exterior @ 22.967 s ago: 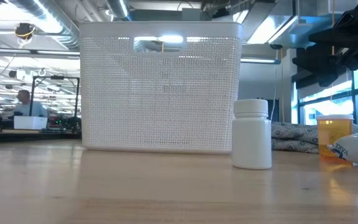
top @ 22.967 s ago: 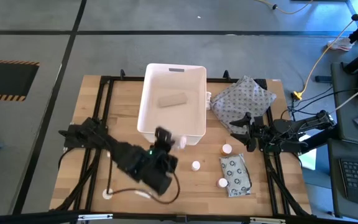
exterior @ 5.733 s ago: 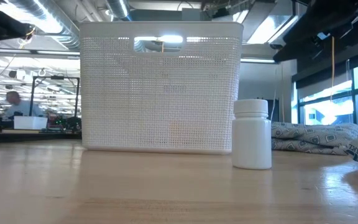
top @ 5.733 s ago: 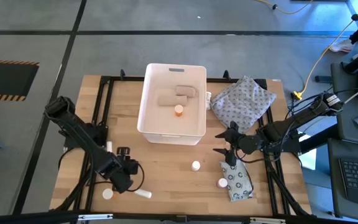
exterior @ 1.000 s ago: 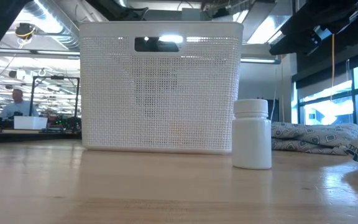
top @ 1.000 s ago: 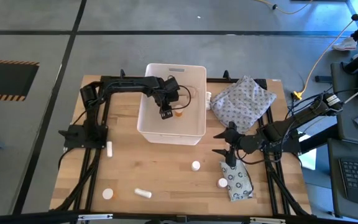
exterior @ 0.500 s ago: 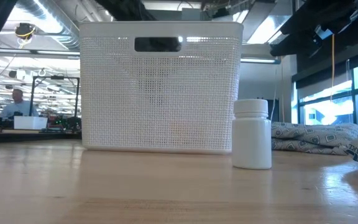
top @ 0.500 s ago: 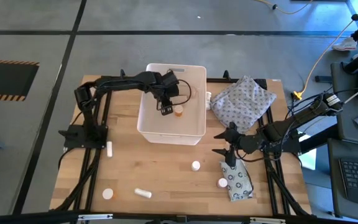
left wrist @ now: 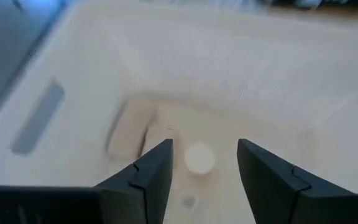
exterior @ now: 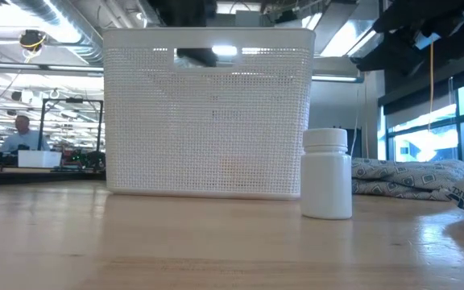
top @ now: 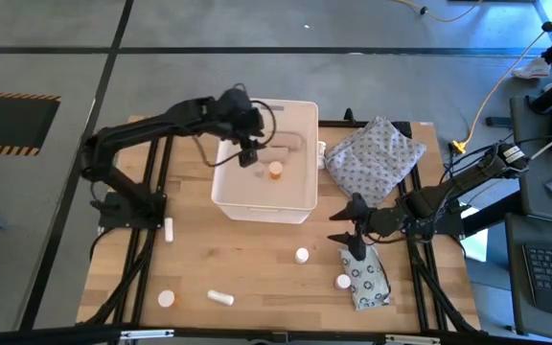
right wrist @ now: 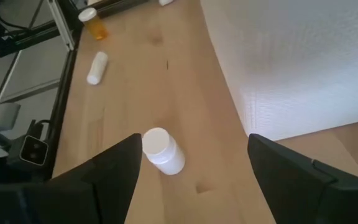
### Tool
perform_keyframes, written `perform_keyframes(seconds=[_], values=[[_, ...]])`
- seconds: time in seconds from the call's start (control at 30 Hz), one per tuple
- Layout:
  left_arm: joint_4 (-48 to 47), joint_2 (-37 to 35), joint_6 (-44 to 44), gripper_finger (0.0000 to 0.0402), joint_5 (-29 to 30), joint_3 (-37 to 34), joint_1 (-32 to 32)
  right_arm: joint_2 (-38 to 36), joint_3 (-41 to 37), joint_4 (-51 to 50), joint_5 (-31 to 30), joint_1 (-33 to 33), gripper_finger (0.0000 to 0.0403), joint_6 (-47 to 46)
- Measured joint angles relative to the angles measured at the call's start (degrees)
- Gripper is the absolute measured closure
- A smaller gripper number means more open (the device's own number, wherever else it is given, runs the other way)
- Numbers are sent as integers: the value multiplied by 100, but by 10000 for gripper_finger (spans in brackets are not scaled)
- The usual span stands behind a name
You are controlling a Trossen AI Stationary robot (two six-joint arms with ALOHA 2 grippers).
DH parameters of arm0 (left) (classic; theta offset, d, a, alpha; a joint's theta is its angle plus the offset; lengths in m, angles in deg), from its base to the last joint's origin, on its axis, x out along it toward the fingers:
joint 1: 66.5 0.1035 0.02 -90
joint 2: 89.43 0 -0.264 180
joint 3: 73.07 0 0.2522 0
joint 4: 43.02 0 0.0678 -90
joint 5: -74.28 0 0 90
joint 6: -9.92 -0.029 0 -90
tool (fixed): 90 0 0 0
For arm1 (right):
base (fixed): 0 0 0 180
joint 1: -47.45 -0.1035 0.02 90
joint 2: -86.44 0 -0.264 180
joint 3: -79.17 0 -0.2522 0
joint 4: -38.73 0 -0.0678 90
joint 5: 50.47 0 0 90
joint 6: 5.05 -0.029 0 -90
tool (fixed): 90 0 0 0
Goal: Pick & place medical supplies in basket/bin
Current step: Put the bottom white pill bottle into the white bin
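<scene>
1. Left gripper (top: 246, 153) hangs over the left side of the white bin (top: 295, 196), fingers spread with nothing between them; the left wrist view looks down past its fingers (left wrist: 157, 171) into the bin (left wrist: 260, 74).
2. Inside the bin: a white-capped orange bottle (top: 275, 171) near the middle, and tan bandage rolls (top: 290, 144) toward the end with the handle slot. The left wrist view shows the cap (left wrist: 199, 158) with the tan rolls (left wrist: 129, 129) beside it.
3. Right gripper (top: 346, 228) sits above the table (top: 257, 268), just off the bin's near right corner, fingers wide apart and empty, directly above the top end of the grey packet (top: 364, 275).
4. Still on the table:
   - white bottle (top: 301, 256) in front of the bin, also seen standing in the low view (exterior: 326, 175) and the right wrist view (right wrist: 162, 151)
   - second white-capped bottle (top: 341, 282) touching the packet's left edge
   - white-capped orange bottle (top: 166, 298) near the front left
   - white vial (top: 220, 297) lying beside it
   - small white vial (top: 169, 229) at the left rail
5. Grey dotted cloth (top: 377, 153) lies right of the bin, partly over the right rail.
</scene>
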Motion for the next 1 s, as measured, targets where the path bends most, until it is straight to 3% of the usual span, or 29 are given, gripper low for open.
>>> perform_keyframes(seconds=[0.3,0.57,1.0], values=[[1668,-1749,82,231,40,-1749,-279,146,786,-594,421,-3,108,131],[2330,-2764,351,231,161,-3131,-277,1489,1750,-1003,552,1,108,469],[2290,-3083,444,231,194,-3667,-277,3902,2790,-1105,599,-78,108,737]])
